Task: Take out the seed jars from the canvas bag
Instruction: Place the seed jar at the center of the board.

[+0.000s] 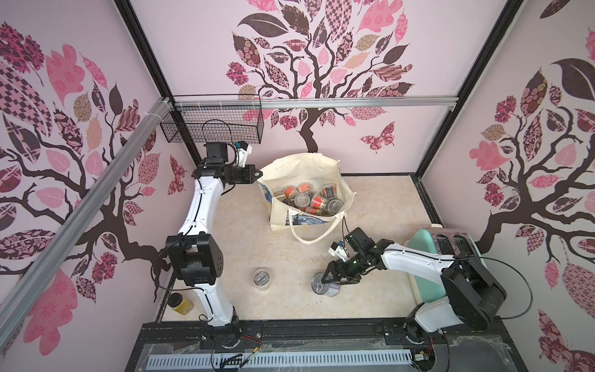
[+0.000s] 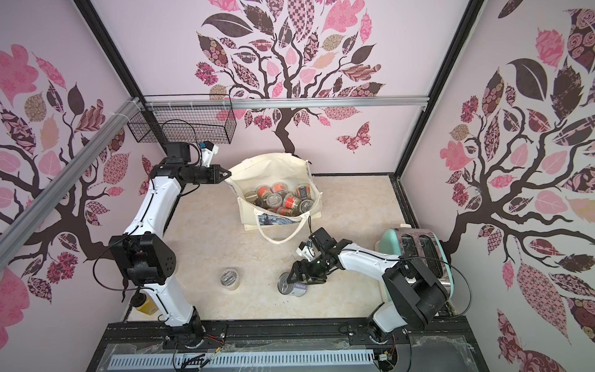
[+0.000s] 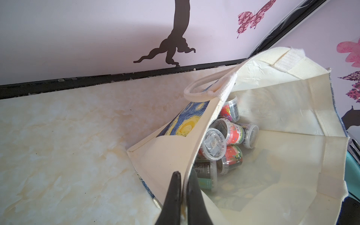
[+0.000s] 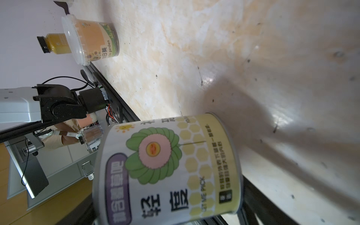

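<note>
Top view, right tool (image 1: 328,279) seemingly open, straddling can (image 1: 331,290)

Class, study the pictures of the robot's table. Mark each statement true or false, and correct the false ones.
1. The left gripper is shut on the rim of the canvas bag. True.
2. The canvas bag is empty. False: a pile of seed jars lies inside it.
3. A clear seed jar stands on the table, outside the bag. True.
4. The toaster stands beside the left arm. False: it is beside the right arm.
5. The mustard-yellow jar is in the bag. False: it stands on the table near the left arm's base.
</note>
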Motion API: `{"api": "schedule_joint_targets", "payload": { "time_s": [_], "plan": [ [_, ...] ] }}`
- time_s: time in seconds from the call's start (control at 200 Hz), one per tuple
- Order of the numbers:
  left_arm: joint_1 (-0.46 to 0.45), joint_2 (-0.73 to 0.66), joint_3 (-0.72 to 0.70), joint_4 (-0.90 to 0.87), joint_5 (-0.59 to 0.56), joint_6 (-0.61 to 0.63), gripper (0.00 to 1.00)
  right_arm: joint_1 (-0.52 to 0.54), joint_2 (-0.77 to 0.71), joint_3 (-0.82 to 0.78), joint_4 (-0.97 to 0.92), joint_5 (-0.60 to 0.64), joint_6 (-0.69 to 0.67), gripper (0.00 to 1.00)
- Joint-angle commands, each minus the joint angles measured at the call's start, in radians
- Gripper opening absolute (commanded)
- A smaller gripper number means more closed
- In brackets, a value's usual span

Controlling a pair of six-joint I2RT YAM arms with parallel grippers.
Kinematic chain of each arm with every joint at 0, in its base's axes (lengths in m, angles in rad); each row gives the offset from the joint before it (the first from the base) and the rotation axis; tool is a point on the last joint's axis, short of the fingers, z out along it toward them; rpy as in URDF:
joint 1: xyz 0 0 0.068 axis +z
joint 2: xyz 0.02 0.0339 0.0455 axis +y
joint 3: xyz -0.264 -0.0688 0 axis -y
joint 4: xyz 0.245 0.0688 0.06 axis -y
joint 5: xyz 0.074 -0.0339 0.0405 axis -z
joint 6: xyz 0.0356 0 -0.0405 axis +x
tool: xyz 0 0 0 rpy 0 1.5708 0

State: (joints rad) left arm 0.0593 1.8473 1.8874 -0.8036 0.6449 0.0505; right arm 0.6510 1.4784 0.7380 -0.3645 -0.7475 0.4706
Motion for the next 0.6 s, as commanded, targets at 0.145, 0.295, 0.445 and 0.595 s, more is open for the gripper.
{"api": "schedule_joint_targets", "payload": {
  "time_s": [0.145,0.295,0.445,0.595],
  "plan": [
    [0.019,-0.045,-0.025,0.001,-0.020,0.007,0.00,-0.011,-0.011,0.021,-0.097,0.139,-0.063,1.00],
    [0.018,-0.058,-0.036,-0.003,-0.019,0.015,0.00,-0.010,-0.018,0.041,-0.134,0.210,-0.080,1.00],
    [0.017,-0.076,-0.062,0.004,-0.006,0.021,0.00,-0.010,-0.024,0.067,-0.168,0.253,-0.101,1.00],
    [0.016,-0.090,-0.082,0.000,-0.002,0.028,0.00,-0.010,-0.033,0.078,-0.182,0.257,-0.106,0.99]
  ]
}}
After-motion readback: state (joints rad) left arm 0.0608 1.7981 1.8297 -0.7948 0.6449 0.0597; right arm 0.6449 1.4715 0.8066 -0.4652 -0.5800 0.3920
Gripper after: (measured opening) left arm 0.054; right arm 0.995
